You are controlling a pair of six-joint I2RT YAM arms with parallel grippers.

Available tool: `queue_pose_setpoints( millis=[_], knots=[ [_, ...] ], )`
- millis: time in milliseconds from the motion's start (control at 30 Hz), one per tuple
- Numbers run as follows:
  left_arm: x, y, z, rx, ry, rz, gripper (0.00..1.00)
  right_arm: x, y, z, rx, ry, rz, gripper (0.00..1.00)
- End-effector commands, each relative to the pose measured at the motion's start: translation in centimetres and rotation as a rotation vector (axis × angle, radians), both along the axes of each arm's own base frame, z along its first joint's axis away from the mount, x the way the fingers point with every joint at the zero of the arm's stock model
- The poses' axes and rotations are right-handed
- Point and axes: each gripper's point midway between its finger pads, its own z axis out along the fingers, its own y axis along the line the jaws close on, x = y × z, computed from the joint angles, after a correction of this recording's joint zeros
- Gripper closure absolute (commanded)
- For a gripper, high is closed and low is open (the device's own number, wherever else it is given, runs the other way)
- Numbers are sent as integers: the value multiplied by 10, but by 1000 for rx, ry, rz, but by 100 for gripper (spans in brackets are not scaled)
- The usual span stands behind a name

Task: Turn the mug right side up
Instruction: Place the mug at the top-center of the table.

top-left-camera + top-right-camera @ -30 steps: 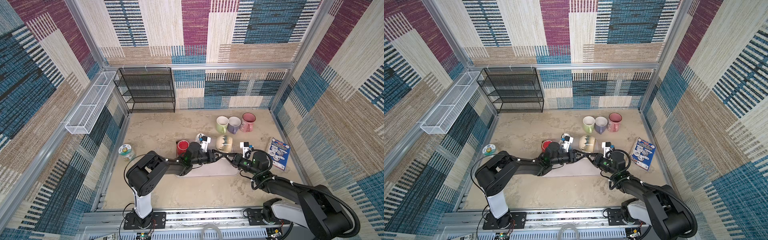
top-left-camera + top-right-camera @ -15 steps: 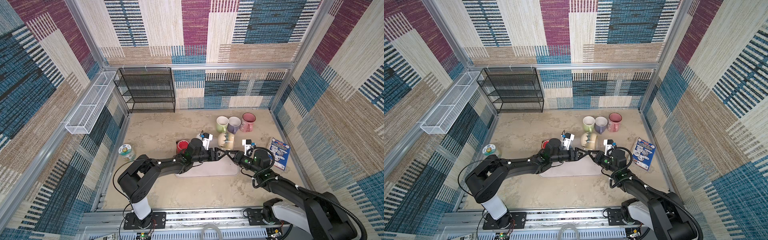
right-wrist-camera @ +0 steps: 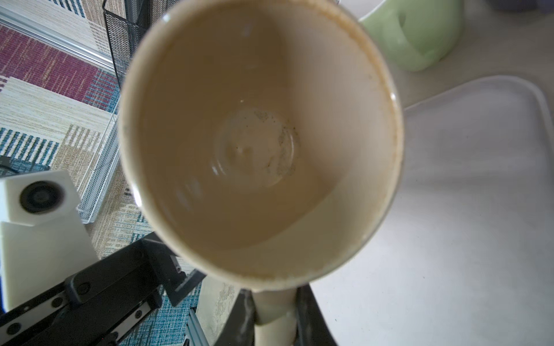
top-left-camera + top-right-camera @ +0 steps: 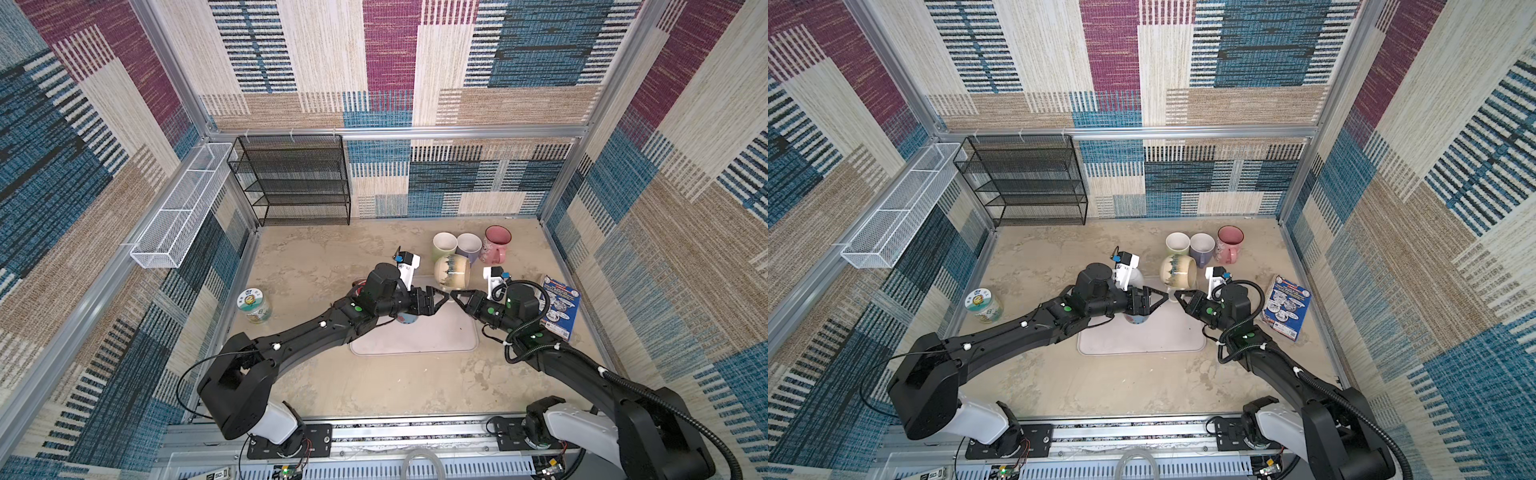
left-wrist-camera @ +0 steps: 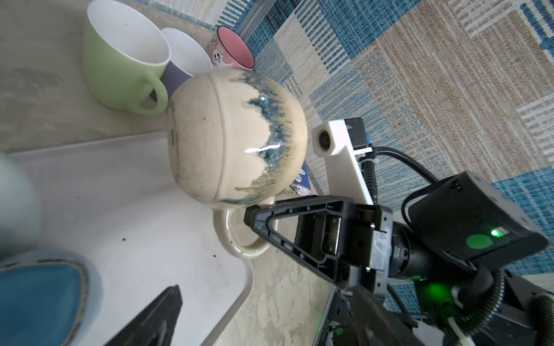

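1. Patchwork woven panels wall in a mottled beige tabletop, and we take the pale tray at its middle as our landmark.
2. We see the cream mug, streaked with blue drip glaze, lifted over the tray's far corner on the right arm's side. It lies on its side, with its mouth facing the right arm, its base facing the left arm, and its handle hanging down toward the tray.
3. Our right gripper is clamped on that handle. In the right wrist view the handle sits pinched between the two fingers, and the mug's stained inside fills most of the frame.
4. Our left gripper hangs over the same far part of the tray, jaws spread wide and holding nothing. Its tips are just beside the right gripper's tips and apart from the mug.
5. A blue mug sits on the tray under the left wrist. The blurred pale shape beside it in the left wrist view may be another mug, but we cannot tell.
6. Beyond the tray's far edge, a green mug, a lavender mug and a pink mug stand upright in a close row.
7. A booklet lies beside the tray on the right arm's side. A jar stands well apart from the tray on the left arm's side.
8. A black wire shelf stands against the back wall, well beyond the tray.
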Motion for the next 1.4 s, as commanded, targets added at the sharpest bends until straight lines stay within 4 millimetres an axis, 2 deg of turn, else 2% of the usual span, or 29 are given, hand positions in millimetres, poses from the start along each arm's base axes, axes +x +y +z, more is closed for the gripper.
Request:
queue_pose_setpoints(
  millis=[0, 167, 467, 733, 1067, 1367],
  knots=[
    [2, 27, -11, 140, -20, 55, 4, 12, 2, 18, -54, -100, 14, 100],
    [-1, 59, -3, 212, -32, 109, 1, 29, 5, 17, -121, -95, 20, 100],
    [-21, 114, 7, 320, -36, 170, 0, 63, 12, 14, -186, -109, 22, 100],
    [-41, 155, 5, 378, -30, 203, 0, 95, 24, -7, -267, -55, 20, 100],
    [-57, 182, -10, 433, -2, 216, 0, 131, 33, -26, -391, -29, -26, 100],
    [-65, 197, -5, 400, -1, 244, 0, 148, 54, -45, -468, -7, -12, 100]
  ],
)
